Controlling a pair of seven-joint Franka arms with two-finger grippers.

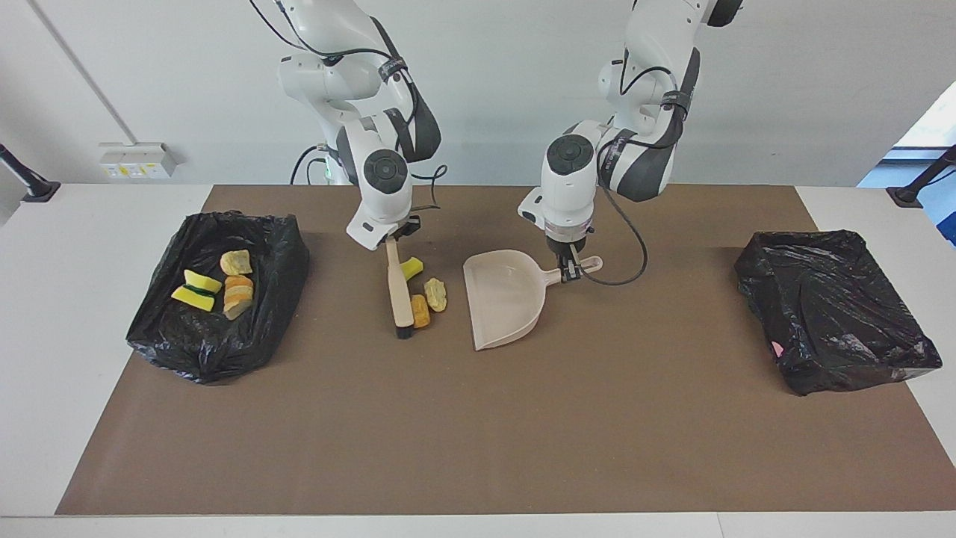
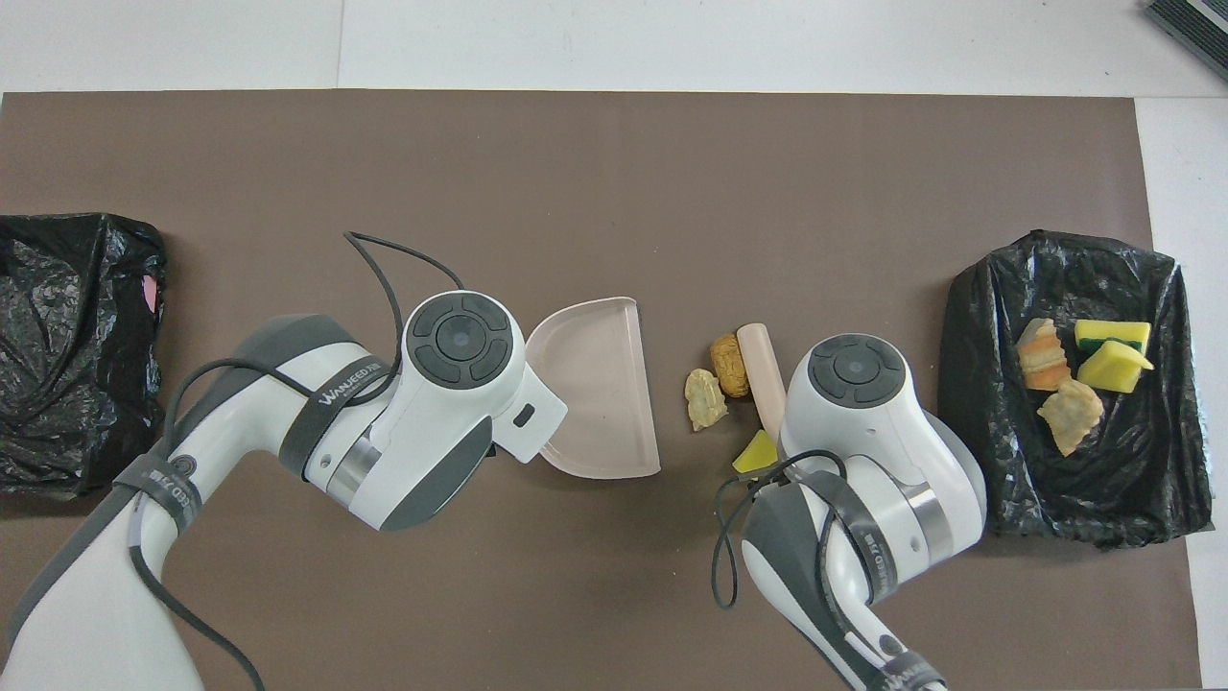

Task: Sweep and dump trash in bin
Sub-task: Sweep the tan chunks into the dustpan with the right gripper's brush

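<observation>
My right gripper (image 1: 390,237) is shut on the handle of the beige brush (image 1: 398,288) (image 2: 761,369), whose bristle end rests on the mat. Three pieces of trash lie against the brush on the dustpan's side: a yellow sponge chunk (image 1: 411,267) (image 2: 756,454), a tan lump (image 1: 435,294) (image 2: 704,399) and an orange-brown lump (image 1: 420,311) (image 2: 731,364). The beige dustpan (image 1: 504,299) (image 2: 595,384) lies flat with its mouth toward them, a short gap away. My left gripper (image 1: 571,270) is shut on the dustpan's handle.
A black bag-lined bin (image 1: 202,351) (image 2: 1055,499) at the right arm's end of the table holds several scraps. A second black-lined bin (image 1: 833,314) (image 2: 67,345) sits at the left arm's end. A brown mat (image 1: 478,433) covers the table.
</observation>
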